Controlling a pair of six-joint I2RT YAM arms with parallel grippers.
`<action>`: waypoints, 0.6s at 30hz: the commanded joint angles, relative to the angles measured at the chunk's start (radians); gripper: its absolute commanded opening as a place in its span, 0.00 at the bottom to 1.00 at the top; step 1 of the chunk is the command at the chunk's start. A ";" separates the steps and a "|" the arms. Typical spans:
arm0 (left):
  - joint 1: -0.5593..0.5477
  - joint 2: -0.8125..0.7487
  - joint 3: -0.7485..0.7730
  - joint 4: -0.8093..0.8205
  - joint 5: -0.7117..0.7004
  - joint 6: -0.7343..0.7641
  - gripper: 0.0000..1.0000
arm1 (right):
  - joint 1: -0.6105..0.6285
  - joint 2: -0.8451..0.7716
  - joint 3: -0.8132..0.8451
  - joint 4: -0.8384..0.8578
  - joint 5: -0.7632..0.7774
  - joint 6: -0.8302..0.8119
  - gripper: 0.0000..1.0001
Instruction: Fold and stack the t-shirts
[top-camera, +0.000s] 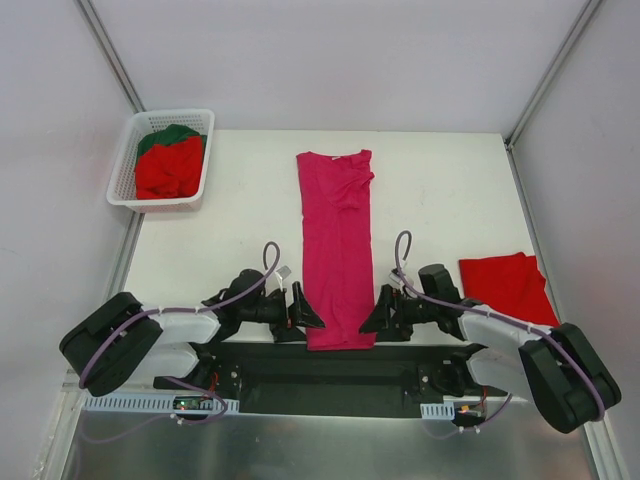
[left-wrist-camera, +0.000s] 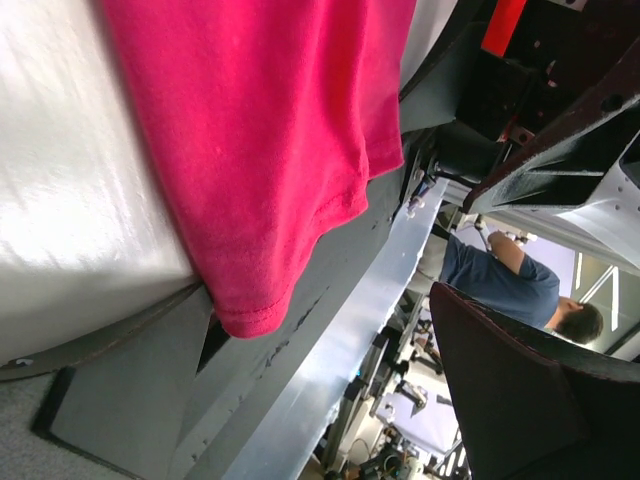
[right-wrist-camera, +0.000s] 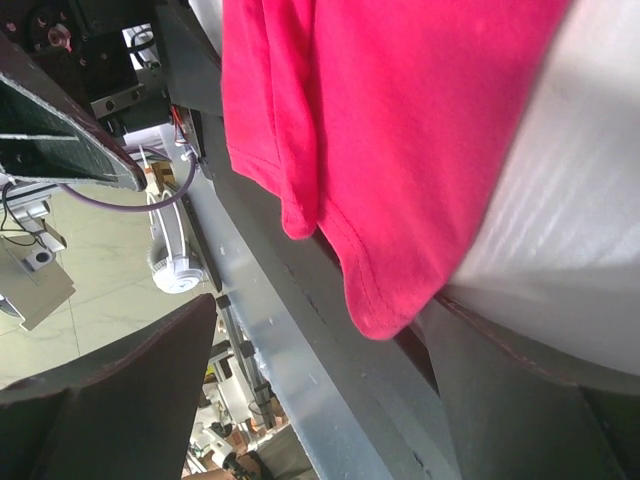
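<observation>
Lengthwise-folded magenta-pink t-shirt (top-camera: 337, 240) down the middle of the worktop (top-camera: 230, 230), near hem draped over the edge, left hand (top-camera: 308, 308) and right hand (top-camera: 375, 310) flanking it, fingers apart, folded red t-shirt (top-camera: 508, 285) at right

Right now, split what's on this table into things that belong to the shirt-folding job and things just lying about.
Job: magenta-pink t-shirt, centre; folded red t-shirt, right; bunched red t-shirts and dark green t-shirt, far left.
Lying about: white lattice basket holding those two; person beyond the table, in the left wrist view.
</observation>
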 joint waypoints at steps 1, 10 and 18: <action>-0.033 -0.017 -0.027 0.063 -0.023 -0.039 0.91 | 0.004 -0.034 -0.040 -0.205 0.128 -0.057 0.87; -0.082 -0.028 -0.050 0.065 -0.072 -0.069 0.90 | 0.005 -0.051 -0.074 -0.229 0.120 -0.066 0.84; -0.128 0.032 -0.048 0.121 -0.095 -0.093 0.84 | 0.004 -0.018 -0.094 -0.180 0.112 -0.069 0.75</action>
